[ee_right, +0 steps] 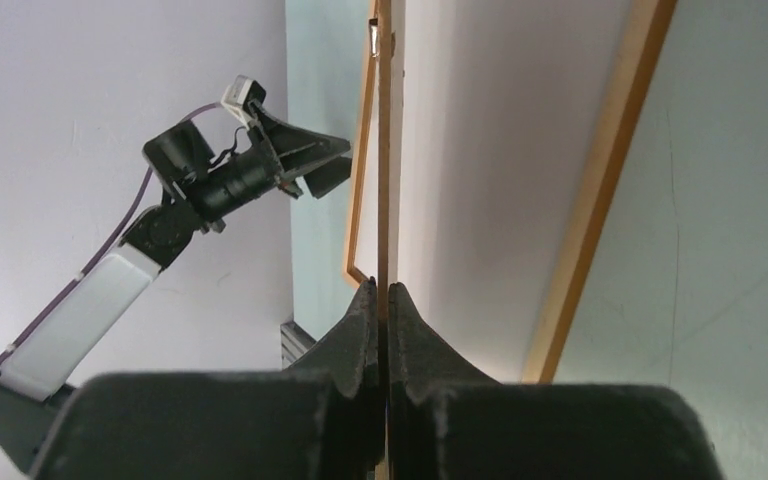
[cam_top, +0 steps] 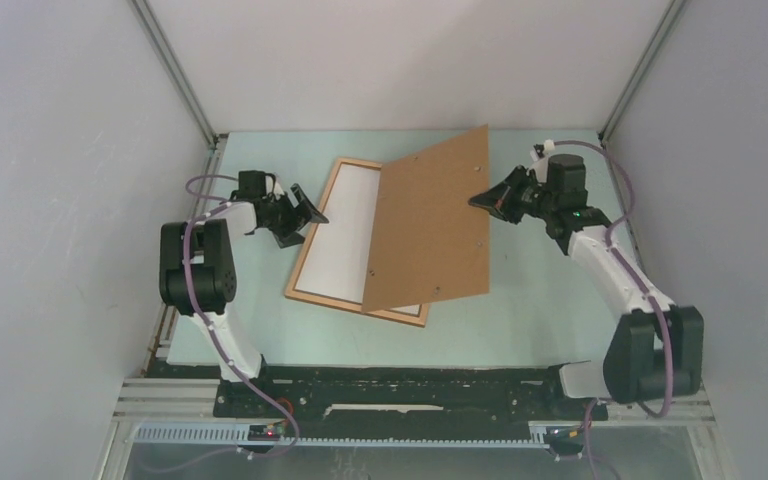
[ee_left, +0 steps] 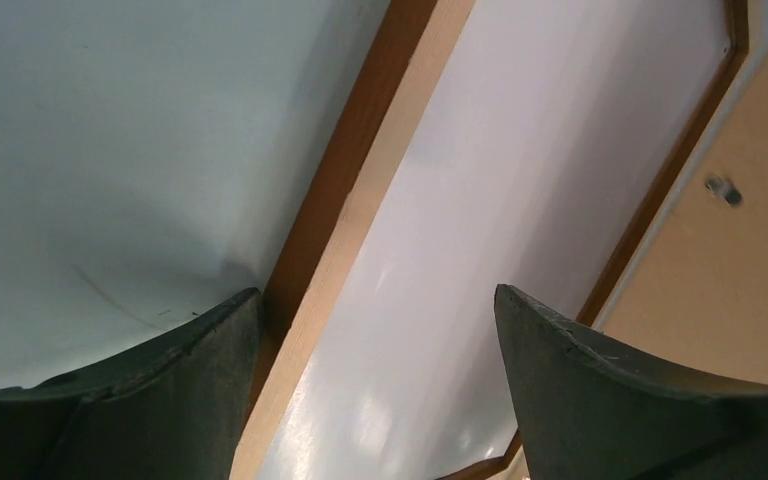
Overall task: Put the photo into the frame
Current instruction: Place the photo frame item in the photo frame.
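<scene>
Right jaws pinch tilted brown board [cam_top: 430,215]; frame [ee_left: 355,200] thin, light-brown (white inside).

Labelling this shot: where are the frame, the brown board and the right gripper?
frame [ee_left: 335,230]: left wrist view, wooden rail.
brown board [cam_top: 430,225]: top view, centre of its face.
right gripper [cam_top: 475,198]: top view, fingertips pinching the board's edge.

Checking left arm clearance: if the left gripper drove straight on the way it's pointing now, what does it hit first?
Most likely the frame: its left rail lies just ahead of the left gripper, between its open jaws, with the white panel just beyond. Depth is unclear.
</scene>
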Robot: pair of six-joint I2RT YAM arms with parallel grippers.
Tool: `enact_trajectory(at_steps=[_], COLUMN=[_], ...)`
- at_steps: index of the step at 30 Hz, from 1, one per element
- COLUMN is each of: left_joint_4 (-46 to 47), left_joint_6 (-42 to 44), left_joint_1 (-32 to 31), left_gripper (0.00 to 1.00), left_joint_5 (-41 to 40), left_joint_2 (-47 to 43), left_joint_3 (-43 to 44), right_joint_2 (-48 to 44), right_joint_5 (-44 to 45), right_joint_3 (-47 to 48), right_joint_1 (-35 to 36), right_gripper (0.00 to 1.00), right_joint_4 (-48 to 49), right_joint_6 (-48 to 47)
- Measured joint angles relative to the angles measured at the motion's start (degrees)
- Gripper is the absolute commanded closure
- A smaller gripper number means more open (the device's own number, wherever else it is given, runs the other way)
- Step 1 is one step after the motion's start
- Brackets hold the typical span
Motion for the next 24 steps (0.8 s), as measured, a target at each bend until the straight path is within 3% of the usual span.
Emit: enact_trajectory(at_steps=[11,24], left_joint_4=[0.6,1.5], left_joint_6=[-1.6,-2.4], left_joint_1=[-1.0,-1.0], left_gripper=[0.18,0.17], left_joint_5=[1.6,2.7], left_joint_2=[0.0,0.0], left_joint_3=[0.0,0.0], right_joint_2=[18.0,26.4], right_joint_5=[4.2,6.4], right_joint_3=[2.3,5.7], right_joint_1=[7.4,9.0], right_gripper=[1.00,1.00], right_joint_4=[15.4,24.6], right_joint_6=[5.5,9.0])
